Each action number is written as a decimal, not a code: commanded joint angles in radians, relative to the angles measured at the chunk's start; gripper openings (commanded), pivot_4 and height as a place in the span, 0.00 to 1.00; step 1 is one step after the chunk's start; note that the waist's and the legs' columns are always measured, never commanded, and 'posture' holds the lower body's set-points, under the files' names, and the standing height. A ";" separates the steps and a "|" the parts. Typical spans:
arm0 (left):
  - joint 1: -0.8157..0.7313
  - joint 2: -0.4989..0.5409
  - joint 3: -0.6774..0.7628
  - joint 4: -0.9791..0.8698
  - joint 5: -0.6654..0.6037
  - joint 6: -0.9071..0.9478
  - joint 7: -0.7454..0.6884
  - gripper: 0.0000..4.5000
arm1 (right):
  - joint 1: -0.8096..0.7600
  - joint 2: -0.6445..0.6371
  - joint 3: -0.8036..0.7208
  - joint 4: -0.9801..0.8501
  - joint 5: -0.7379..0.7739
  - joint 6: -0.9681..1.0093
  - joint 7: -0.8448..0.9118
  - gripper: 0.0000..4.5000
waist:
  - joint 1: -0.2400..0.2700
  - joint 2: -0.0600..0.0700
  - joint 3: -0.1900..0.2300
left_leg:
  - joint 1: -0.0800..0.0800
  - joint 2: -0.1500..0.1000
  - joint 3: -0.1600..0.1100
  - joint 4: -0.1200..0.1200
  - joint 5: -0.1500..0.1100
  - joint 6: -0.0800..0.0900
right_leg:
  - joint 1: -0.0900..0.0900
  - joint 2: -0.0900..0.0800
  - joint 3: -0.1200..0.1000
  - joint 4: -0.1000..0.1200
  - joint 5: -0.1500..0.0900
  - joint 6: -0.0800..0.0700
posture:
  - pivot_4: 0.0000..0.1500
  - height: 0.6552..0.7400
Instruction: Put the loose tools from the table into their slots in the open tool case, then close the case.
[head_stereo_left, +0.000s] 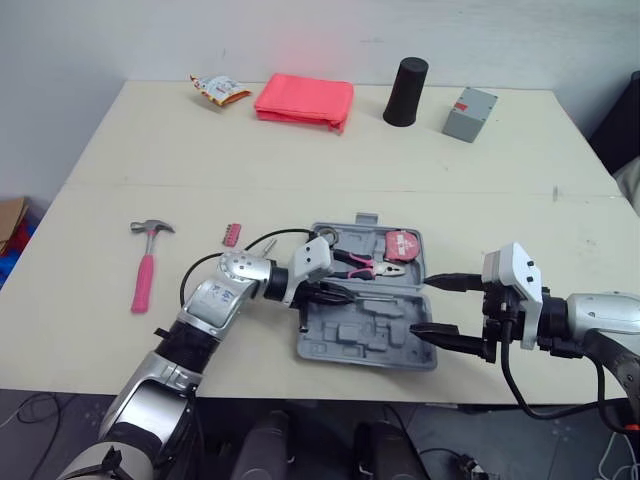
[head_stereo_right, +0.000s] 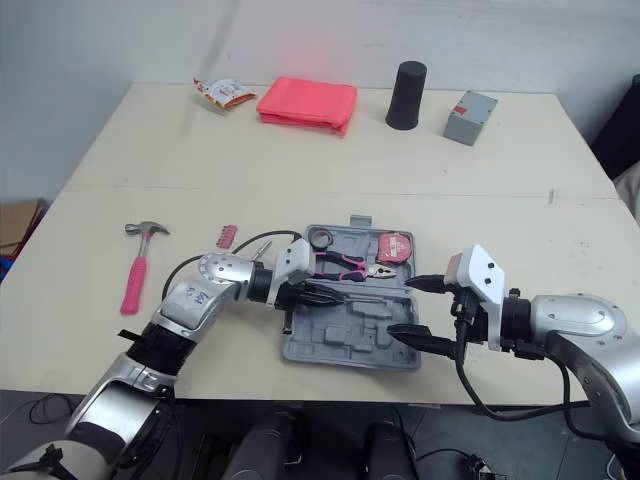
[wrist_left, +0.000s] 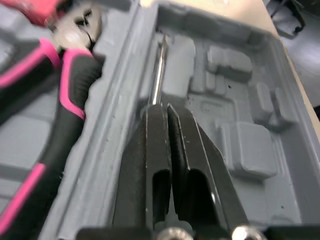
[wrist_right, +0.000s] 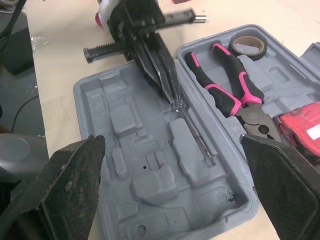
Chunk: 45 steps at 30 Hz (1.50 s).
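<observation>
- Fingers (wrist_left: 155, 150) of our left gripper (head_stereo_left: 335, 293) are pressed together on a thin metal shaft (wrist_right: 195, 132), which sticks out from between their tips.
- We see that shaft lying low in the near tray of the open tool case (head_stereo_left: 350, 345), along the ridge that divides the case's two halves.
- Our right gripper (head_stereo_left: 422, 305) is at the case's right end with its two fingers (wrist_right: 70, 185) spread wide and holding nothing. One tip is by the case's edge and the other is over the near tray.
- The grey case lies open and flat near the front edge of the table (head_stereo_left: 300, 150).
- In its far half sit pink-and-black pliers (head_stereo_left: 358, 265), a red tape measure (head_stereo_left: 403, 245) and a roll of tape (head_stereo_left: 325, 237).
- A pink-handled hammer (head_stereo_left: 148, 265) lies loose on the table, well to the left of the case.
- A small pink bit strip (head_stereo_left: 232, 234) lies between the hammer and the case.
- At the far end of the table are a snack packet (head_stereo_left: 218, 90), a folded red cloth (head_stereo_left: 303, 100), a black cup (head_stereo_left: 406, 92) and a grey box (head_stereo_left: 469, 113).
</observation>
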 joint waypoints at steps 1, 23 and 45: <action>-0.007 -0.001 -0.051 0.019 0.049 0.021 -0.007 0.02 | -0.009 -0.002 -0.014 -0.014 0.022 0.004 0.005 1.00 | 0.001 0.000 0.000 | 0.000 0.000 0.000 0.000 0.000 0.000 | 0.000 0.000 0.000 0.000 0.000 0.000 | 1.00 0.95; -0.075 -0.012 0.050 -0.119 0.009 0.075 0.012 0.02 | 0.033 0.003 -0.075 -0.033 0.031 -0.001 -0.045 1.00 | -0.001 -0.001 -0.018 | 0.008 0.004 -0.004 -0.001 -0.009 0.005 | 0.012 -0.003 0.004 -0.007 0.000 0.000 | 1.00 0.95; 1.070 0.265 1.484 -0.556 -0.340 0.438 0.182 0.99 | 0.285 -0.183 -0.494 0.600 -0.181 -0.180 0.213 1.00 | -0.003 -0.001 -0.016 | 0.003 0.005 0.002 -0.005 -0.014 -0.002 | -0.001 -0.004 0.008 -0.008 -0.001 -0.004 | 1.00 0.95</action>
